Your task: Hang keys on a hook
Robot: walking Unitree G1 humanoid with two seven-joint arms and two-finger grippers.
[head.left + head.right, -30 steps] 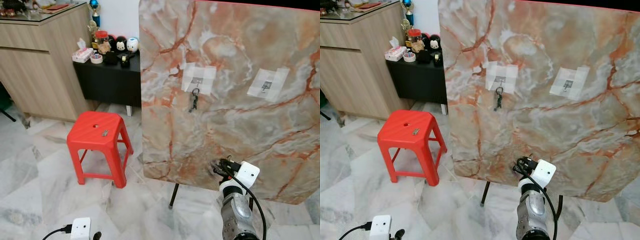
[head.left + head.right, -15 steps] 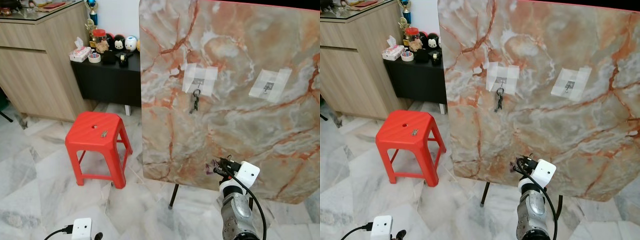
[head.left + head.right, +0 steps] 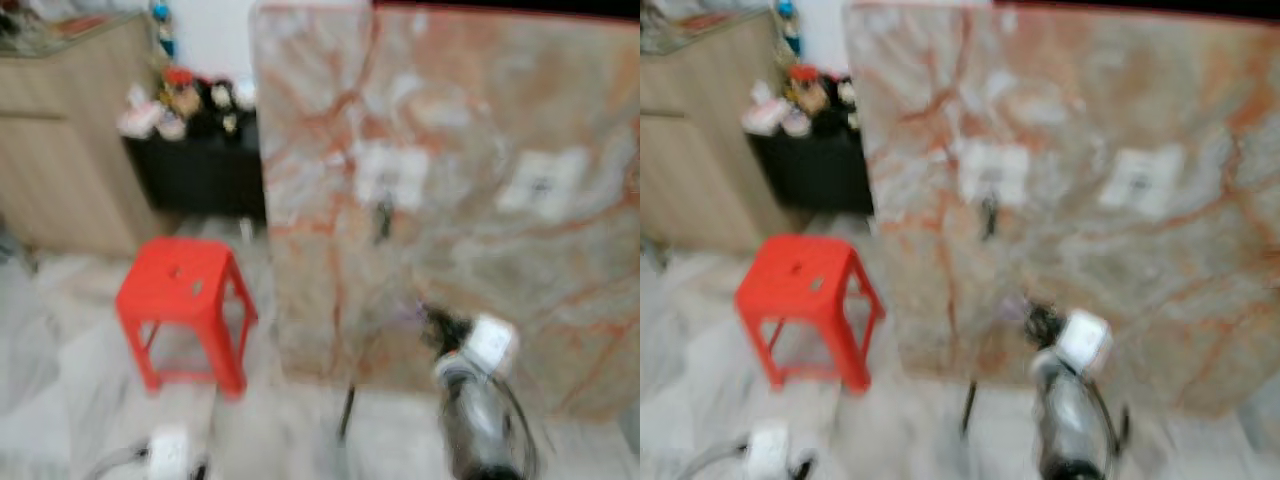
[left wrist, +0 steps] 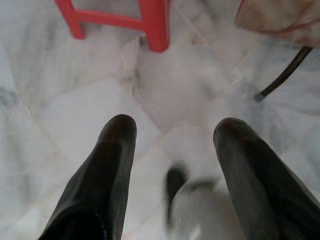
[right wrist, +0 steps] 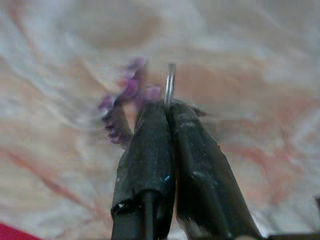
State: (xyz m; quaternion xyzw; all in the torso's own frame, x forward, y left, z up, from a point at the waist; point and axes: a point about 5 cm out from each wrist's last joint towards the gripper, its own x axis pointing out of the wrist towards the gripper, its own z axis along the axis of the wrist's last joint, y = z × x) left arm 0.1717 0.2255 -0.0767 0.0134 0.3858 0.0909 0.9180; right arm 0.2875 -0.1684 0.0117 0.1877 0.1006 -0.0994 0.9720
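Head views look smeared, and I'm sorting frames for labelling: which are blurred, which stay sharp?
Both eye views are motion-blurred, marble board and red stool soft; left wrist view shows the left pincer crisp; right wrist view shows the right pincer sharper than its purple keys.

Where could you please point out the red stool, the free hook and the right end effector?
red stool (image 3: 178, 283), left eye view, seat top.
free hook (image 3: 541, 185), left eye view, on its taped patch.
right end effector (image 5: 167, 107), right wrist view, closed fingertips.
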